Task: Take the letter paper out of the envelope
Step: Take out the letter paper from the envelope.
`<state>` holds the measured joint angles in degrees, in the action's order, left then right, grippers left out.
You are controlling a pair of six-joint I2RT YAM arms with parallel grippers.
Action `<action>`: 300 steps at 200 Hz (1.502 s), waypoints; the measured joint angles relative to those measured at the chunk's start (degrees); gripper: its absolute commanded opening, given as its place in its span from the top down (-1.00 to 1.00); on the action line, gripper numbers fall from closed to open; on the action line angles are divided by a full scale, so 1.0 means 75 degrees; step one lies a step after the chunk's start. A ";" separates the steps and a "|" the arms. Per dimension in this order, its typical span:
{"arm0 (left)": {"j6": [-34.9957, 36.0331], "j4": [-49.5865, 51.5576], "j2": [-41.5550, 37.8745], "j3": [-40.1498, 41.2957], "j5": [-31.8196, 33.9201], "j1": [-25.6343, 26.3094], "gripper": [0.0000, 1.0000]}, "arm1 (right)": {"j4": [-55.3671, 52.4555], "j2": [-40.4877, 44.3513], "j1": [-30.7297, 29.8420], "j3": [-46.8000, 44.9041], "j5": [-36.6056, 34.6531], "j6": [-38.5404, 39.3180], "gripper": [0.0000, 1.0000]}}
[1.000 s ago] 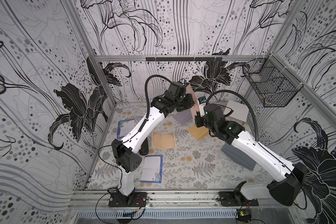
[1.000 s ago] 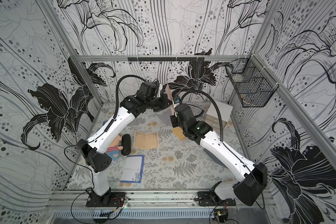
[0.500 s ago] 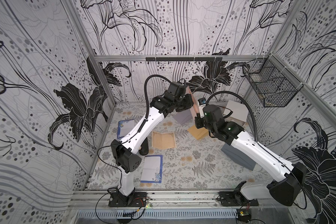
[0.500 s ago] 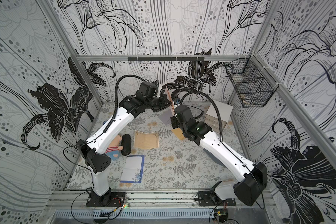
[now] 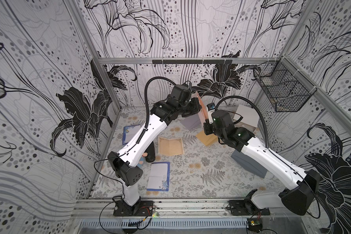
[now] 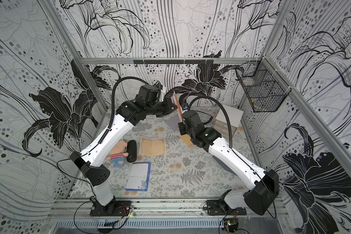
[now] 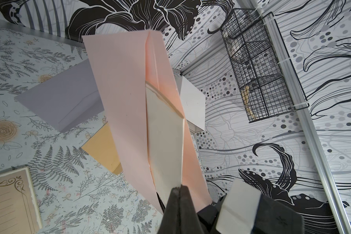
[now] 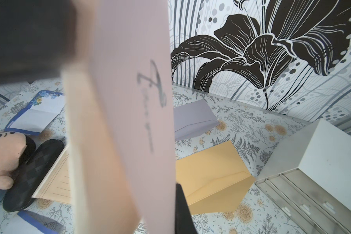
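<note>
- In the right wrist view the pink envelope (image 8: 130,101) sits close to the lens and blurred, so its handwriting cannot be read.
- Only 1 dark finger (image 8: 183,210) of the right gripper (image 5: 205,121) shows there. The other is hidden behind the envelope.
- In both top views the envelope stands on edge in the air as a thin sliver between the 2 grippers, too narrow to judge either grip.
- In the left wrist view the 2 fingers (image 7: 187,204) of the left gripper (image 7: 179,189) press together with no gap, pinching the near end of the cream letter paper (image 7: 164,141).
- From those fingertips the letter paper runs away between the envelope's 2 pink walls. How much is out cannot be told in that view.
- The right wrist view shows a cream band past the envelope's edge on the left gripper's side, so the paper is partly out.
- The right gripper is closed on the envelope's lower edge, its visible finger flat against the written face.
- A white block (image 7: 239,206) on the right arm sits just beside the left fingers.
- Well below both pairs of fingers, on the floral table (image 7: 69,192), lie a grey envelope (image 7: 65,101), a yellow envelope (image 7: 103,150) and a tan lined sheet (image 7: 8,198).
- A white drawer box (image 8: 322,162) stands beyond the right fingers.
- A plush toy (image 6: 118,152) lies against a black case (image 6: 131,151), with a blue-bordered sheet (image 6: 139,176) near them.
</note>
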<state>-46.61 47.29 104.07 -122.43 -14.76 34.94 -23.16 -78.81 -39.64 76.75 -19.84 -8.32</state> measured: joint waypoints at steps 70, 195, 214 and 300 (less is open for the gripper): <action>0.0090 0.0038 0.0006 0.0099 0.0017 0.0000 0.63 | -0.0009 0.0035 0.0000 0.0000 0.0009 -0.0006 1.00; 0.0245 0.0157 0.0152 0.0047 0.0015 0.0012 -0.08 | -0.0117 0.0160 -0.0079 0.0003 0.0003 0.0006 1.00; 0.0251 0.0213 0.0198 -0.0085 0.0015 0.0015 -0.06 | -0.0117 0.0160 -0.0079 0.0000 0.0003 0.0009 1.00; 0.0423 0.0536 0.0889 -0.0749 0.0015 0.0015 0.17 | -0.0119 0.0207 -0.0370 0.0000 -0.0143 0.0038 1.00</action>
<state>-43.44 51.31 110.74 -128.05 -14.66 35.05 -24.05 -77.25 -42.41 76.75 -20.91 -8.03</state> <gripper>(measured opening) 0.423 0.045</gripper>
